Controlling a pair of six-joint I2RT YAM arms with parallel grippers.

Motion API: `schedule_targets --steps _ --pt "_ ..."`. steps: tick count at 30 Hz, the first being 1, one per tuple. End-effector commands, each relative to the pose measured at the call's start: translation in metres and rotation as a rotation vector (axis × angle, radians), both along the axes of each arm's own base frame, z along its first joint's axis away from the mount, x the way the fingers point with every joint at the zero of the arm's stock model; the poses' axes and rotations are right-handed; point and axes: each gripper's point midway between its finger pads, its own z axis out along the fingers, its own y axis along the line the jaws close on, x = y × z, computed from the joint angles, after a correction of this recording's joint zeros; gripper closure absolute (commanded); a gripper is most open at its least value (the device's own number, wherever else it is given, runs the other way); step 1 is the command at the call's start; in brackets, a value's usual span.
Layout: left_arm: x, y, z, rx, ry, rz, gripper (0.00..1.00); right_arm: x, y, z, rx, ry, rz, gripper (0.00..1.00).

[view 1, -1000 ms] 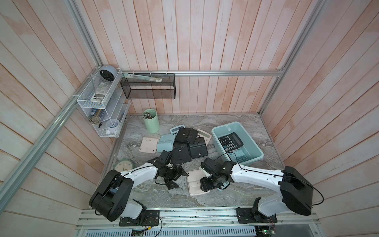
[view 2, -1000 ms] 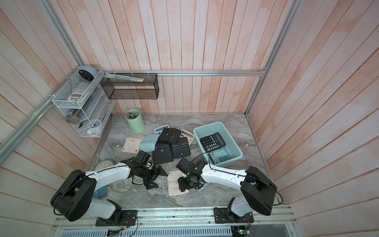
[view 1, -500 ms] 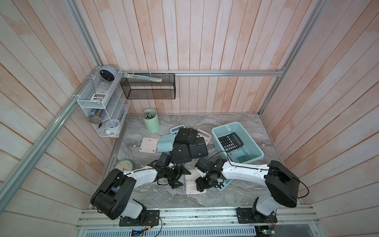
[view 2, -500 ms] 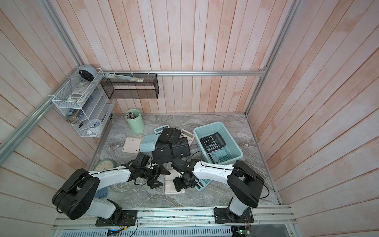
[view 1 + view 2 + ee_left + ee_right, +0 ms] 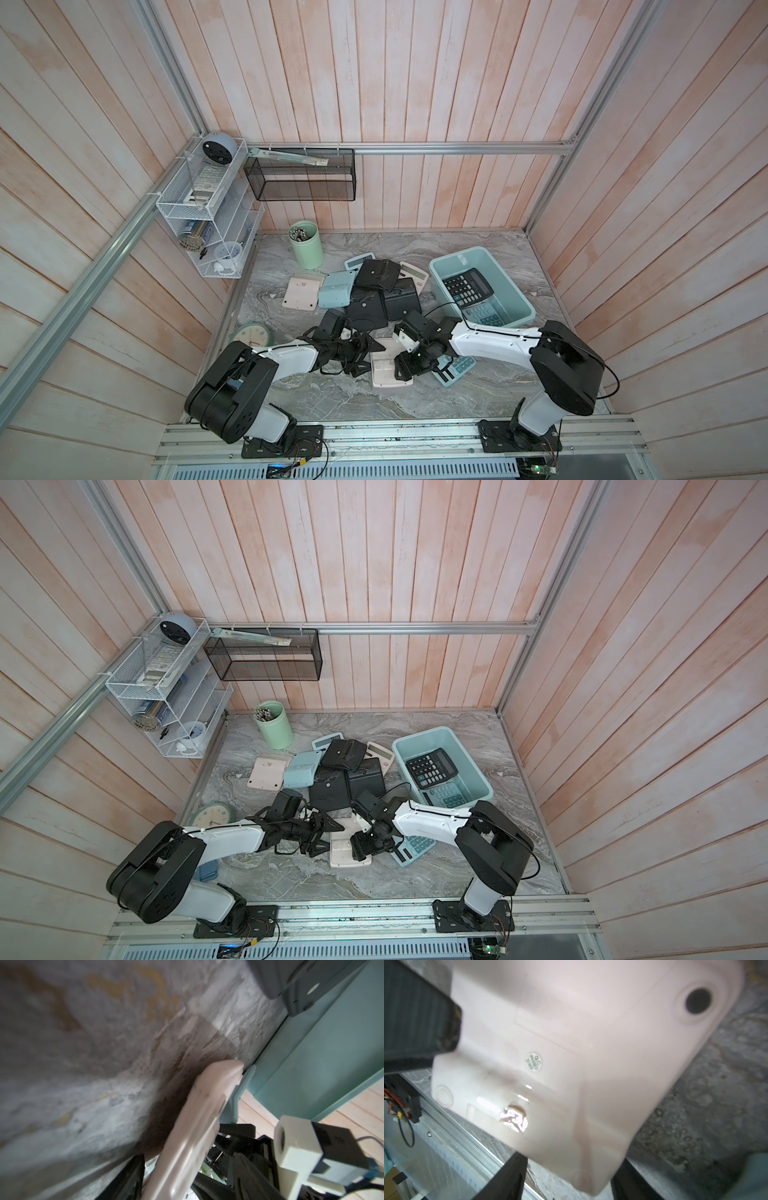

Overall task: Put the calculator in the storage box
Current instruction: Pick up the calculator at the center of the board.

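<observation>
Tabletop [image 5: 457, 257]: grey marbled surface, by which the storage box is carried.
Storage box [image 5: 512, 286]: light teal tub; a black calculator [image 5: 467, 286] and a teal calculator [image 5: 484, 316] are contained, side by side.
Calculator [image 5: 382, 370]: pale pink, back upward, found outside the storage box, off its near left corner.
Right gripper [image 5: 405, 368]: placed over the calculator, on the side nearer the storage box; fingers [image 5: 508, 1176] are part open.
Left gripper [image 5: 368, 358]: placed at the side farther from the storage box; the fingers [image 5: 128, 1178] are spread, not yet pinching.
</observation>
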Motion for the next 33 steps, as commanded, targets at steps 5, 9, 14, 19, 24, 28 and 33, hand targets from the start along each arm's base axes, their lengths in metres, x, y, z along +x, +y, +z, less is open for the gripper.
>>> schedule_targets --steps 5,9,14,19,24,28,33 --pt "0.015 -0.010 0.027 -0.098 -0.064 0.034 0.53 0.015 0.031 0.030 0.237 -0.009 0.027 0.35" --pt "0.020 -0.014 0.032 -0.124 -0.064 0.045 0.58 0.014 0.036 0.035 0.267 0.004 0.036 0.35" --pt "0.019 -0.013 0.038 -0.112 -0.051 0.030 0.79 0.016 0.034 0.046 0.267 -0.015 0.039 0.35" --pt "0.022 0.005 0.052 -0.017 -0.047 0.030 0.86 0.021 0.022 0.074 0.272 -0.084 0.017 0.33" --pt "0.037 0.017 0.076 0.035 -0.029 0.059 0.92 0.024 0.005 0.108 0.263 -0.187 0.002 0.29" --pt "0.054 0.015 0.099 0.034 -0.009 0.115 0.93 0.032 -0.011 0.137 0.253 -0.303 -0.030 0.17" --pt "0.082 0.011 0.129 -0.009 0.044 0.235 0.94 0.046 -0.030 0.167 0.236 -0.483 -0.065 0.02"
